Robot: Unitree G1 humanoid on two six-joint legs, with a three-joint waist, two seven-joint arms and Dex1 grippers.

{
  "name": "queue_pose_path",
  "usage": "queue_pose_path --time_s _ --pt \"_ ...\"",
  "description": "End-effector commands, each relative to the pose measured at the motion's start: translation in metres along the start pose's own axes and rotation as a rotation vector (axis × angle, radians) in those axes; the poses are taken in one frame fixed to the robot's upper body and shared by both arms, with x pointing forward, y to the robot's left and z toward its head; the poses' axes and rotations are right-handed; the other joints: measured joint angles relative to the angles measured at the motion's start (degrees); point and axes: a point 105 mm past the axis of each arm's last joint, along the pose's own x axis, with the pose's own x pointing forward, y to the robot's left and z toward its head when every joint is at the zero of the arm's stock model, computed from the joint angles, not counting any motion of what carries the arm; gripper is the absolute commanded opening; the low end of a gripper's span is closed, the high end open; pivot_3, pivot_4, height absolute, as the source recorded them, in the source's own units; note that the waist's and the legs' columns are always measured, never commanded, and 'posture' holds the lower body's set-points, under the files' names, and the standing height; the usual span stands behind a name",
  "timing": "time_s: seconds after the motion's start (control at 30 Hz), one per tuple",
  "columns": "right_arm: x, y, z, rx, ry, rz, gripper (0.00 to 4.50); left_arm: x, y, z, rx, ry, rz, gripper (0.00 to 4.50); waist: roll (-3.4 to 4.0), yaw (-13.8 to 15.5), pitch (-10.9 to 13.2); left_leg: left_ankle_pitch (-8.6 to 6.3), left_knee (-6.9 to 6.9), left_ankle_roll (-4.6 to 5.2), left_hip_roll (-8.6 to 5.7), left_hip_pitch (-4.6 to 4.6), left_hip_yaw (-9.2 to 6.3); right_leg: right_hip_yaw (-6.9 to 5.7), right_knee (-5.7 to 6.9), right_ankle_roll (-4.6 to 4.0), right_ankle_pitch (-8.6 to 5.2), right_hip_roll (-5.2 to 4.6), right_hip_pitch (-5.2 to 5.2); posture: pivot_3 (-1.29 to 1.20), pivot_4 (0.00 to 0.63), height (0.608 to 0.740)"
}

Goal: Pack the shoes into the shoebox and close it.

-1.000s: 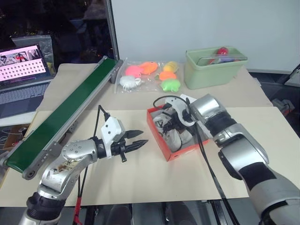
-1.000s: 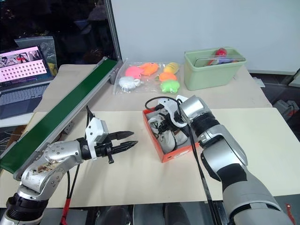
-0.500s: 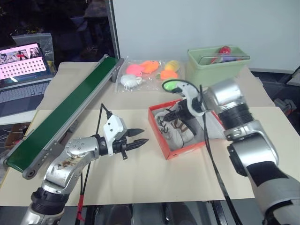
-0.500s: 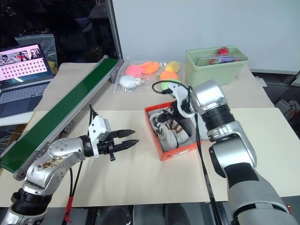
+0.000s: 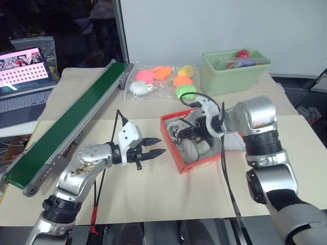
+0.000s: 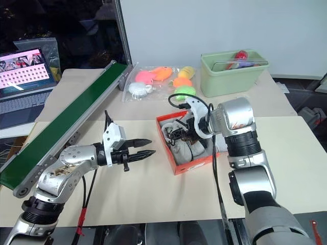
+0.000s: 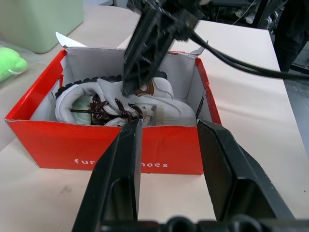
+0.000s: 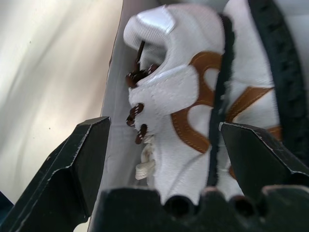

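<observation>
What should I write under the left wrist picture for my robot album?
Small white sneakers with dark laces lie inside the orange-red cardboard shoebox, the right hand hovering open above them.

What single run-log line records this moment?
shoes: in shoebox | lid: not closed | right gripper: open above shoes | left gripper: open, empty, beside shoebox

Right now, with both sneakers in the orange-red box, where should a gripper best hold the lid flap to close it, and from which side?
Probably the free edge of the white lid flap, which lies open on the table beside the shoebox, on the robot's right. The open right gripper over the sneakers is nearest: come from the right, pinch that thin edge and swing it over.
</observation>
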Motion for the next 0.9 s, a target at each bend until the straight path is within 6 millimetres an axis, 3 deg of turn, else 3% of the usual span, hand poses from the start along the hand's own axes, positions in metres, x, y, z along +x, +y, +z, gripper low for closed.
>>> queue_pose_path --time_s 0.03,0.33,0.57,0.73,0.9 --pt "-0.002 0.005 0.008 -0.044 -0.055 0.007 3.27 0.000 0.000 0.013 0.052 -0.036 -0.004 1.88 0.00 0.1 0.0 0.00 0.00 0.00 0.00 0.00 0.00 0.00 0.00 0.00 0.00 0.00 0.00 0.00 0.150 0.729" --pt "0.010 0.011 0.007 -0.104 -0.033 0.018 0.15 -0.004 -0.001 0.012 0.051 -0.032 0.016 1.88 0.00 -0.1 0.0 0.00 0.00 0.00 0.00 0.00 0.00 0.00 -0.01 0.00 0.00 0.00 0.00 0.00 0.150 0.729" --pt "0.034 0.019 0.001 -0.157 -0.001 0.028 0.04 -0.006 -0.001 0.012 0.047 -0.028 0.029 1.88 0.00 -0.2 0.0 0.00 0.00 0.00 0.01 0.04 0.00 0.00 0.00 0.00 0.00 0.01 0.01 0.00 0.150 0.729" --pt "0.056 0.018 -0.016 -0.164 0.069 0.034 0.04 -0.007 -0.002 0.012 0.042 -0.027 0.037 1.88 -0.03 -0.2 0.0 0.00 0.00 0.00 0.01 0.15 0.00 0.00 0.00 0.00 0.00 0.01 0.13 0.00 0.150 0.729" --pt "0.059 0.017 -0.020 -0.167 0.080 0.039 0.04 -0.008 -0.004 0.012 0.038 -0.026 0.039 1.88 -0.07 -0.4 -0.1 -0.01 -0.02 0.01 0.01 0.50 0.00 0.01 -0.01 0.01 -0.01 0.02 0.43 0.00 0.150 0.729"
